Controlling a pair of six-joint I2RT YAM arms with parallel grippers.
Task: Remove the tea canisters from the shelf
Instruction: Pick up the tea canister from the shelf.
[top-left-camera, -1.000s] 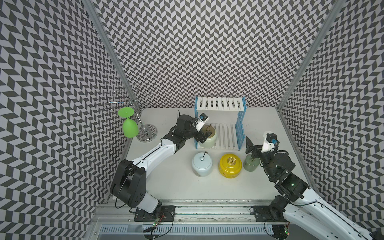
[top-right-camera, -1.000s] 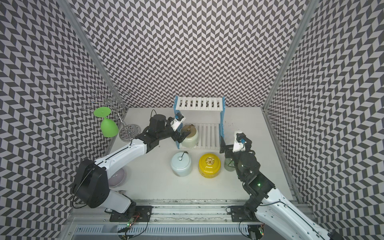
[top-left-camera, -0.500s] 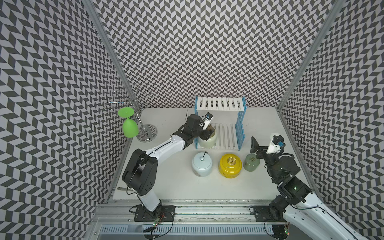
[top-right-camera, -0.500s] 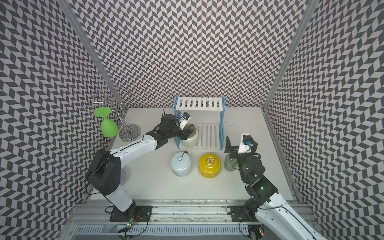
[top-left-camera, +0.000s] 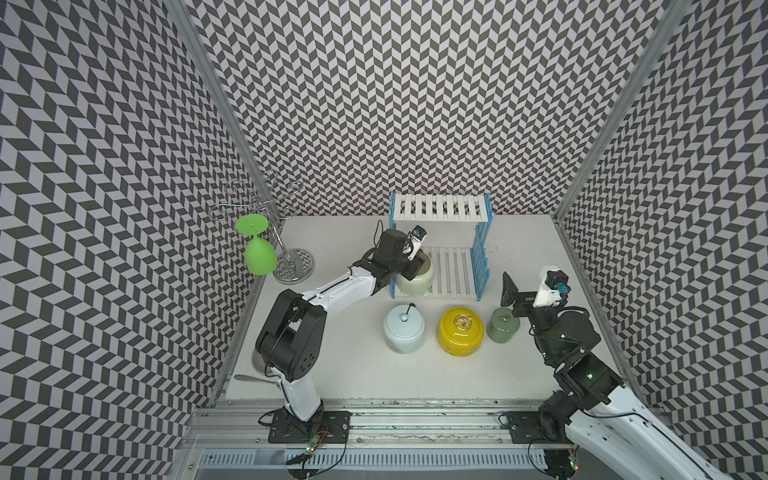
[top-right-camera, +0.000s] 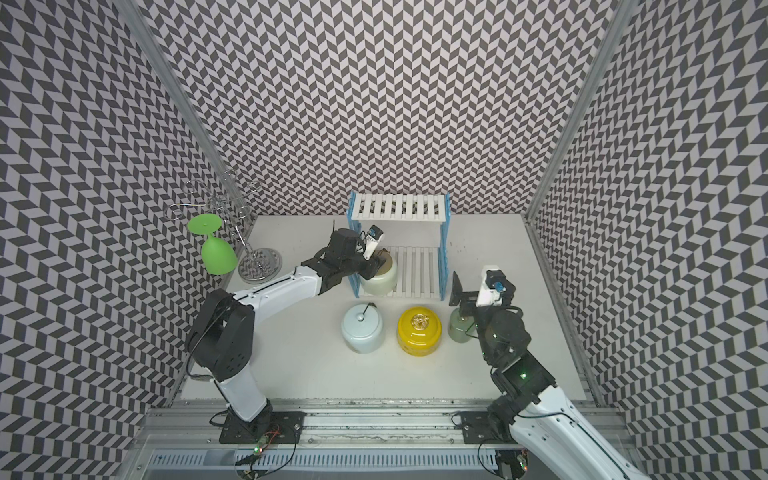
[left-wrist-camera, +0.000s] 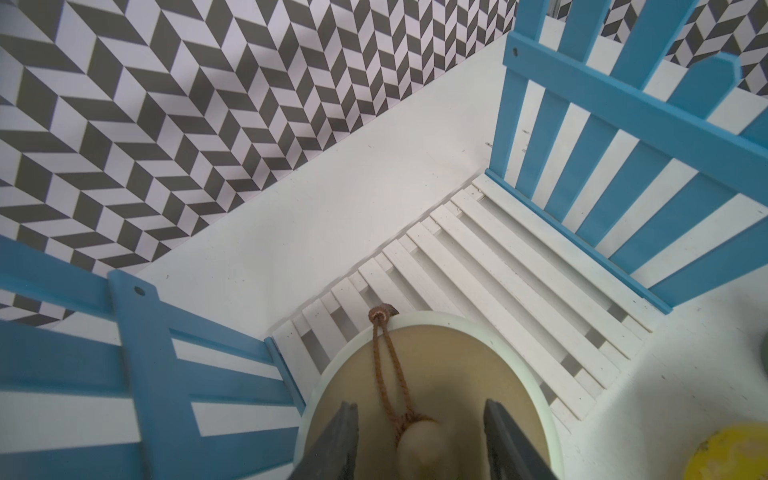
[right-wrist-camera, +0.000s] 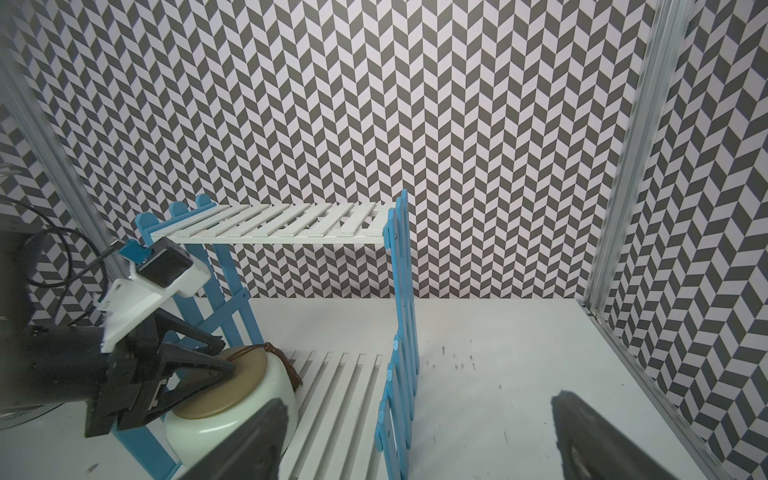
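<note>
A: Logged left gripper (left-wrist-camera: 419, 440): astride the wooden knob (left-wrist-camera: 417, 451) of the cream canister (top-left-camera: 415, 280), fingers apart, clamped on nothing. Located that canister at the 7 o'clock corner of the shelf (top-left-camera: 455, 270) lower board, tight beside the blue side fence (left-wrist-camera: 141, 365).

B: Risks there?

A: Could lift the lid (left-wrist-camera: 453, 374) alone if pinched at the knob, leaving the body shelved. Could trap the brown cord (left-wrist-camera: 388, 365) and slip. Could knock the top board (top-left-camera: 440, 206) on a steep rise.

B: And rightward?

A: Counted pale blue canister (top-left-camera: 404, 330), yellow canister (top-left-camera: 460, 336), sage-green canister (top-left-camera: 503, 330) off the shelf, in a row at its 6 o'clock. Saw right gripper (top-left-camera: 515, 299) spread wide, empty, near the sage-green one at its 1 o'clock; could tip it on a careless swing.
</note>
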